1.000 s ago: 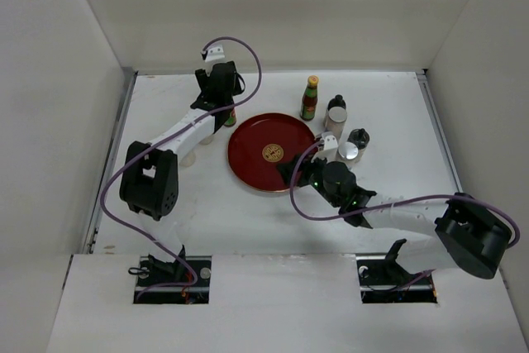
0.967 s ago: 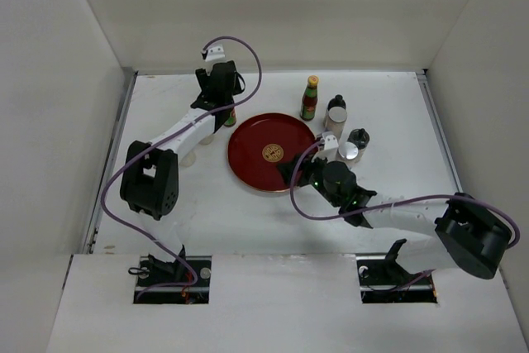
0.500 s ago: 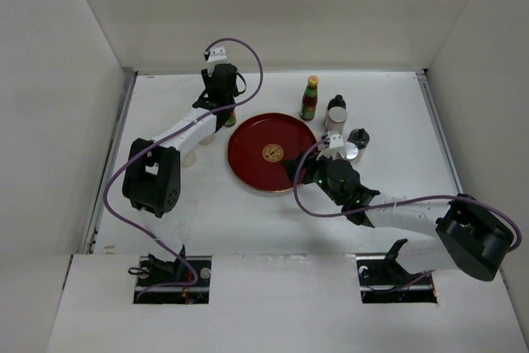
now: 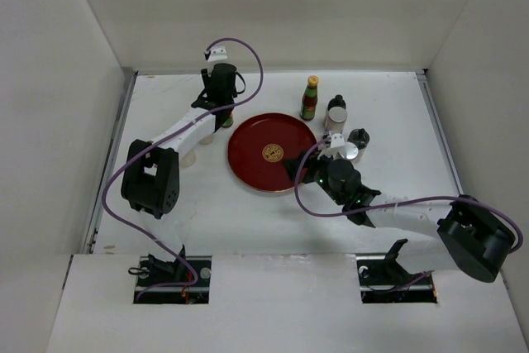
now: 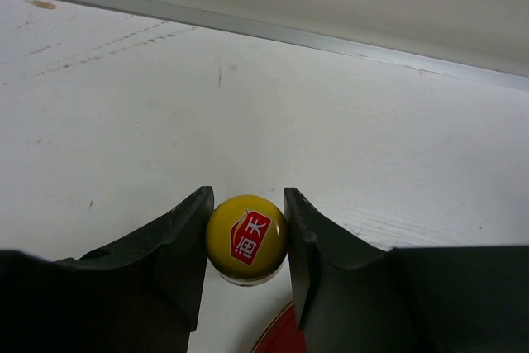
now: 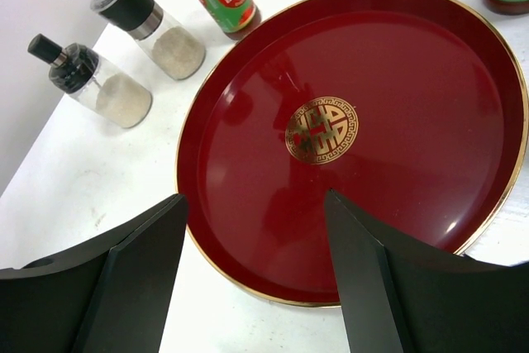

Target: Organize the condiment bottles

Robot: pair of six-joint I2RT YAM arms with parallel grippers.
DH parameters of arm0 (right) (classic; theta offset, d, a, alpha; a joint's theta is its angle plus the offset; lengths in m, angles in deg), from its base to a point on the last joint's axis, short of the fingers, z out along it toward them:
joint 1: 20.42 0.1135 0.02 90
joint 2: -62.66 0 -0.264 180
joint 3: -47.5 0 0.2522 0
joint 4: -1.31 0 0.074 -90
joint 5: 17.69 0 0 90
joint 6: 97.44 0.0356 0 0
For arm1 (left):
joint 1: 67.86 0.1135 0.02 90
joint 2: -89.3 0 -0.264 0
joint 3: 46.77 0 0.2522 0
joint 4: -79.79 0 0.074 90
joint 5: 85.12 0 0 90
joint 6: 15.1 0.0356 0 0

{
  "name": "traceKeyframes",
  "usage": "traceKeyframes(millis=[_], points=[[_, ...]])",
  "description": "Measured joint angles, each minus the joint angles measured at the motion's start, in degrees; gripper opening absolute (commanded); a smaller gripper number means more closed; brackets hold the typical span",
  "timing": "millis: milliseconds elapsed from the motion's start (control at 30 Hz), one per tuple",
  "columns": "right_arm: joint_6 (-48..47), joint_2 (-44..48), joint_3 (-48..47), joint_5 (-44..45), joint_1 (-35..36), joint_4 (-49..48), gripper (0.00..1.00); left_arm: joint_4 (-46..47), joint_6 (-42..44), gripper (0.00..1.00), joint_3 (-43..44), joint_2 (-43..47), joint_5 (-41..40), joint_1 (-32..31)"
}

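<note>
One yellow-capped bottle (image 5: 246,237), at the far-left edge of the tray (image 6: 397,121), is pinched at its top by the left gripper (image 5: 246,204). The right gripper (image 6: 254,197) is held wide and empty over the tray's near rim. A slip or tilt may be risked, since only the glossy top is gripped. The scuffed white table (image 5: 347,121) is boxed in by plain white walls (image 4: 289,14).

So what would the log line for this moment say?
left gripper: shut on yellow-capped bottle | right gripper: open, by red tray
</note>
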Motion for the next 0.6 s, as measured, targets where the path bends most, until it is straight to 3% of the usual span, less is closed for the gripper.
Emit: traceKeyframes(millis=[267,600], points=[[0.22,0.00,0.00,0.00,-0.11,0.02,0.74,-1.81,3.89,0.14,0.55,4.79,-0.28,-1.75],[1.49,1.77,1.88,0.46,-2.40,0.02,0.73,-0.79,4.83,0.14,0.35,13.05,-0.52,-9.97]])
